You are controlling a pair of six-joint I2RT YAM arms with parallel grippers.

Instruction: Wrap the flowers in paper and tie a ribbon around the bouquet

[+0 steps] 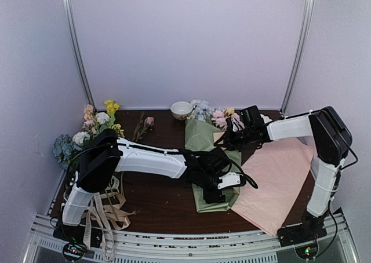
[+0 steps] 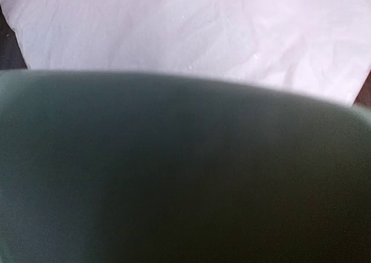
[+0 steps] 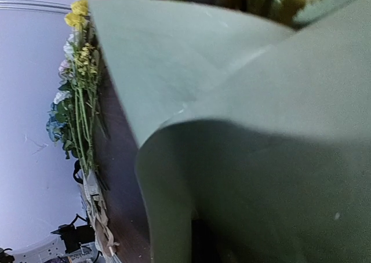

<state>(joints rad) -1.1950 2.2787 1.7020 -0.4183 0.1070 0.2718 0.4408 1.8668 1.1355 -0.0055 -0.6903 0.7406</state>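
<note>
The olive-green paper [image 1: 200, 137] lies rolled round the flowers as a bouquet in the middle of the table, with pink, yellow and pale blue blooms [image 1: 220, 115] at its far end. My left gripper [image 1: 223, 187] sits on the bouquet's narrow near end; green paper [image 2: 185, 170] fills its wrist view and hides the jaws. My right gripper [image 1: 231, 138] is at the paper's upper right edge. A fold of the paper [image 3: 174, 60] curls over it and hides its fingers. Cream and tan ribbon [image 1: 107, 211] lies heaped at the front left.
A plain pink sheet [image 1: 278, 176] lies under and to the right of the bouquet. Loose flowers [image 1: 93, 124] lie along the left wall. A small white bowl [image 1: 181, 109] stands at the back.
</note>
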